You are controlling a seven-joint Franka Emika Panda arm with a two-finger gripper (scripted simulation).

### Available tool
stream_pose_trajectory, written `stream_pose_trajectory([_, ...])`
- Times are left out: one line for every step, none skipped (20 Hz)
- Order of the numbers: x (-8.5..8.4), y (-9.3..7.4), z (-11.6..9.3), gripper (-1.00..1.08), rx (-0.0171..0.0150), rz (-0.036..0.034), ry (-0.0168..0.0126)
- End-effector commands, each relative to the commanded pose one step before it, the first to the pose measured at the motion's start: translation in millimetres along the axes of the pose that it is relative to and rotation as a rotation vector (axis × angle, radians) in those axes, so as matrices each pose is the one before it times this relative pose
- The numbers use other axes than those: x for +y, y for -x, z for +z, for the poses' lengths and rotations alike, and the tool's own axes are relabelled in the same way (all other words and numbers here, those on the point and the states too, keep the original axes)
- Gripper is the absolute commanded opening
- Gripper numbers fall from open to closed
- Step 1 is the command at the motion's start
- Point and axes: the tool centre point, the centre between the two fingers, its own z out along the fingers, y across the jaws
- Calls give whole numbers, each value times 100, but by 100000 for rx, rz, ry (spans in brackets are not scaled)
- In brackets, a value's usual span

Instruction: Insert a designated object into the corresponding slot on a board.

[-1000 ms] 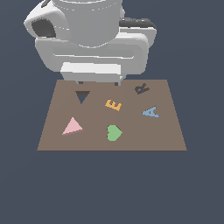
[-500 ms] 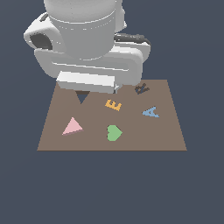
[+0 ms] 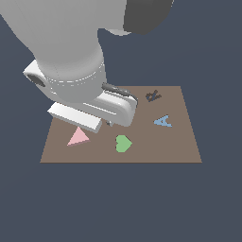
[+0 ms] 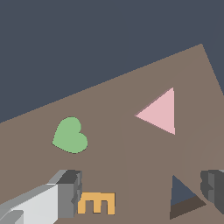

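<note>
The pale pink triangle (image 4: 161, 112) lies flat on the brown board (image 4: 113, 153), also seen near the board's front corner on the exterior view's left as the pink triangle (image 3: 78, 137). The dark triangular slot (image 4: 183, 197) sits just inside one of my fingers (image 4: 213, 183). My gripper (image 4: 141, 189) hovers over the board, open, with nothing between the jaws. The triangle lies ahead of the fingertips, apart from them. In the exterior view the arm's hand (image 3: 94, 111) hides the slot and the fingers.
A green heart (image 3: 123, 143) lies near the board's front edge. An orange letter E (image 4: 97, 203) is beside my other finger (image 4: 68, 193). A blue A (image 3: 163, 121) and a dark R (image 3: 152, 96) sit toward the exterior view's right.
The arm has swung forward and lower over the board. It now covers the slot and the orange E in the exterior view, and its hand reaches close to the pink triangle.
</note>
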Motion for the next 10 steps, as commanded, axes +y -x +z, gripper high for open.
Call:
stream_pose_trajectory([867, -1311, 1663, 100, -356, 9167, 218])
stream_pose_trajectory([311, -525, 632, 100, -137, 3565, 46])
stream_pose_trajectory([298, -502, 602, 100, -133, 3405, 39])
stream_pose_trajectory([284, -477, 571, 100, -129, 3238, 33])
stream_pose_trajectory([270, -452, 539, 100, -124, 3065, 28])
stream_pose_trajectory([255, -426, 506, 100, -118, 2884, 24])
stream_pose_trajectory([238, -399, 472, 100, -112, 2698, 21])
stream_pose_trajectory([224, -373, 439, 100, -107, 2518, 16])
stream_pose_trajectory([209, -345, 405, 100, -102, 2334, 12])
stream_pose_trajectory([195, -318, 370, 100, -96, 2146, 8])
